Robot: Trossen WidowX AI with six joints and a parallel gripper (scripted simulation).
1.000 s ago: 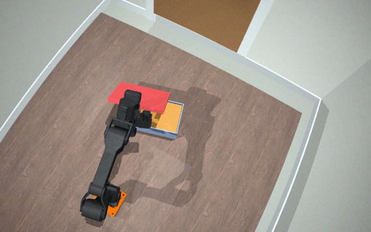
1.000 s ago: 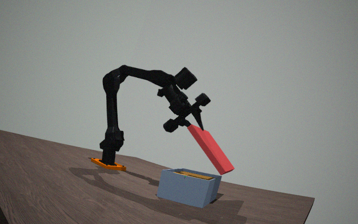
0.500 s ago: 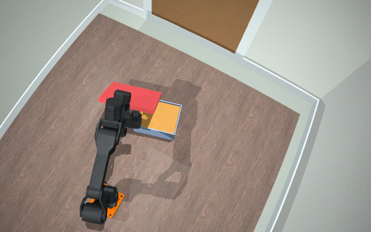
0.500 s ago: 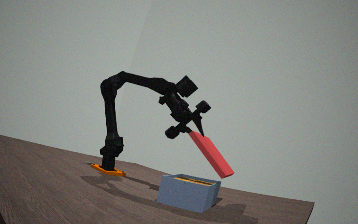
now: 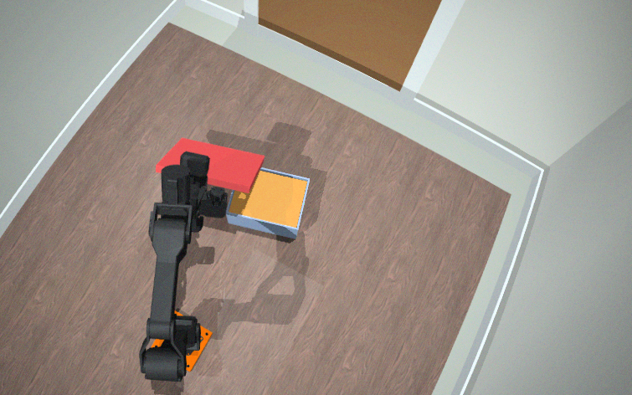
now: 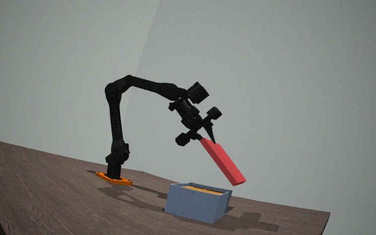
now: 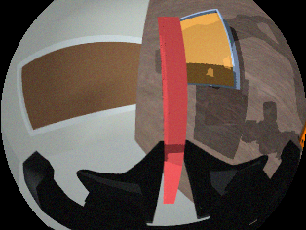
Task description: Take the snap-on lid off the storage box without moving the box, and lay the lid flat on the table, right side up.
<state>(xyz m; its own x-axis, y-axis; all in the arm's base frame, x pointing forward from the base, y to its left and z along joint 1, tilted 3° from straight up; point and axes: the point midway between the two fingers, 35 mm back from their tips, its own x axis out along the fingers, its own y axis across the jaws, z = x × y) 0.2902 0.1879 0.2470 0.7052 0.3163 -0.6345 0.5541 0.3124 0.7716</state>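
Note:
My gripper [image 6: 208,140] [image 7: 173,144] is shut on the red lid [image 5: 232,164] [image 6: 224,162] [image 7: 173,97] by its edge nearest the arm. The lid is in the air, clear of the box, tilted steeply with its far edge lowest. In the top view it appears up and left of the box and overlaps the box's upper left corner in that view. The blue-grey storage box [image 5: 260,225] [image 6: 190,202] [image 7: 236,78] stands upright and open on the table, its orange inside [image 5: 279,198] [image 7: 205,41] showing. The fingertips are hidden behind the arm in the top view.
The wooden table [image 5: 387,274] [image 6: 52,180] bears the arm's orange base plate [image 5: 199,347] [image 6: 125,182], at the lower left in the top view. Shadows of the arm and lid fall on the table around the box. A brown door panel [image 5: 342,34] [image 7: 78,83] lies beyond the table.

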